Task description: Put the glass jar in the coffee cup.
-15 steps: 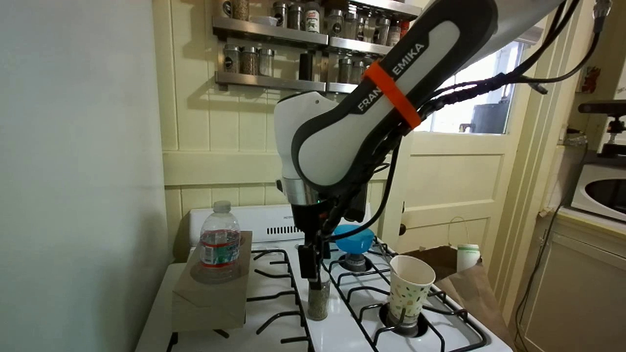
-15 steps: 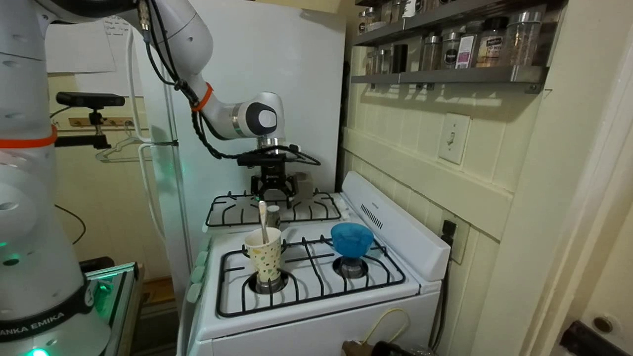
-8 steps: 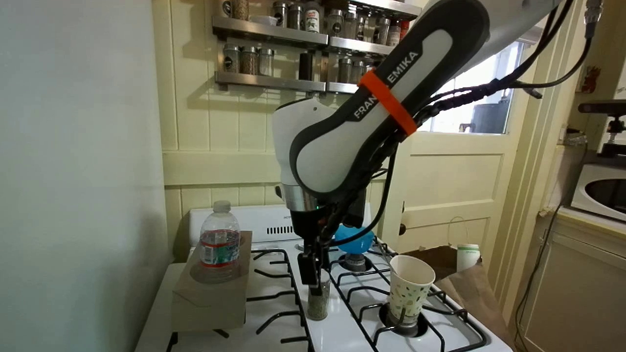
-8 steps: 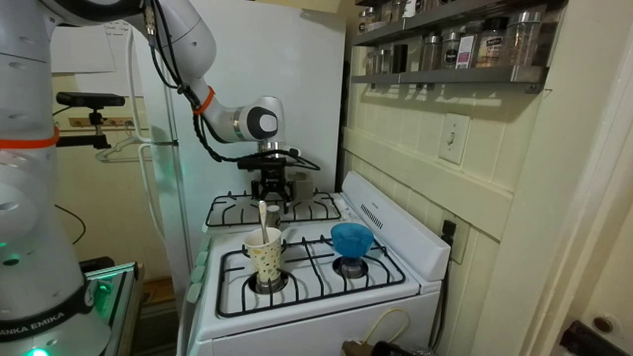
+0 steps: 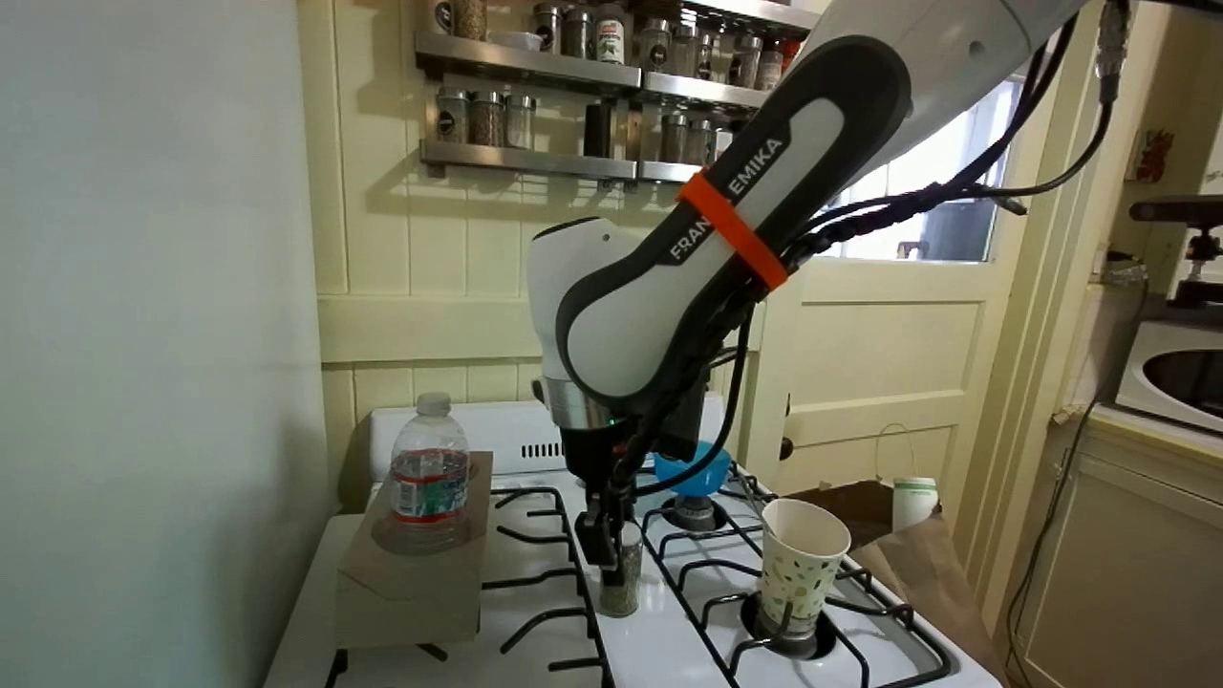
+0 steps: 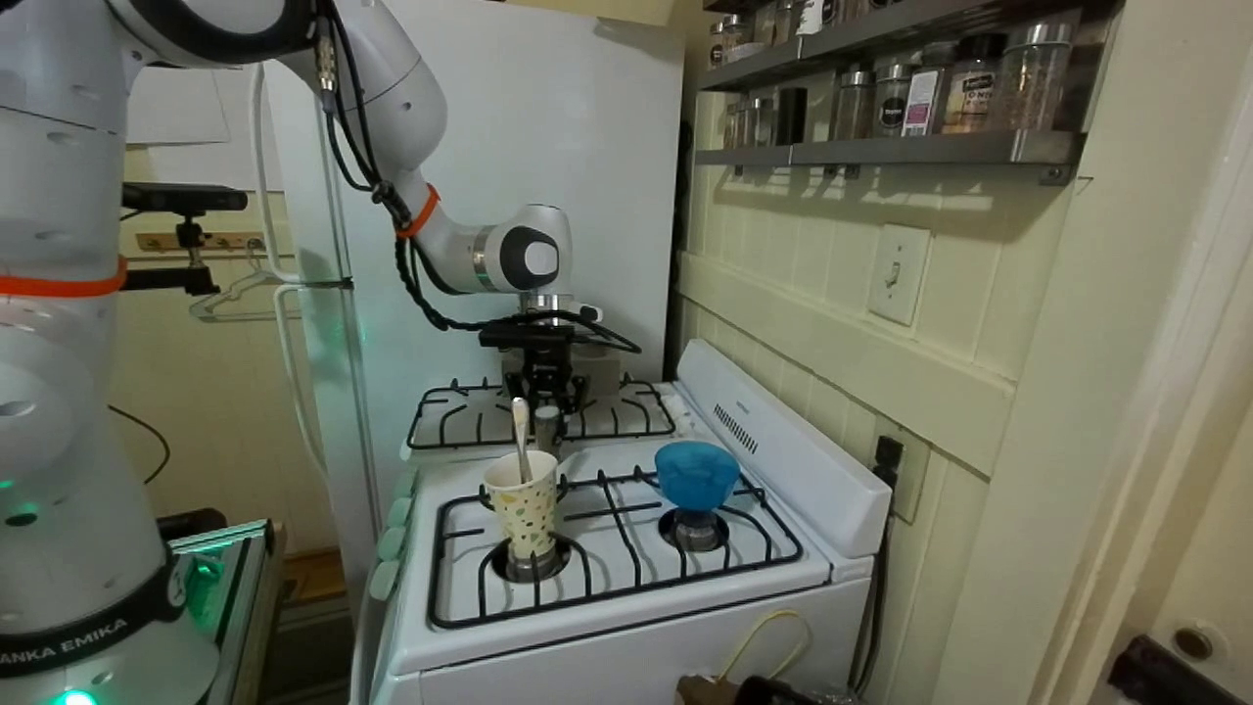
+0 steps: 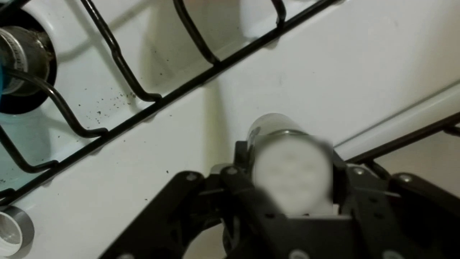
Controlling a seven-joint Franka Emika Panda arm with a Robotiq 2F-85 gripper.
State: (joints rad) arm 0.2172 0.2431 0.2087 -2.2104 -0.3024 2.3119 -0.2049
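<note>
The glass jar (image 5: 621,600) stands upright on the white strip of stovetop between the two burner grates, with something greyish-green inside it. From above, in the wrist view, its pale top looks like a blurred disc. My gripper (image 7: 289,156) points down over it, shut on the jar, a black finger against either side; the contact on the right is partly blurred. The coffee cup (image 6: 524,509), cream with coloured specks, sits upright on the burner closer to that exterior camera. A spoon handle (image 6: 520,431) sticks up out of the cup.
Black grates (image 5: 702,573) rise around the cup. On a cardboard box (image 5: 411,602) stands a clear plastic bottle (image 5: 430,478). A blue bowl (image 6: 697,475) rests on the rear burner, before the stove's back panel (image 6: 783,450). A small grey ring (image 7: 21,230) lies at the wrist view's lower left.
The arm has come down, and the jaws have drawn in from wide apart onto the jar. The jar has shifted slightly from its earlier spot. Cup and bowl have stayed put.
</note>
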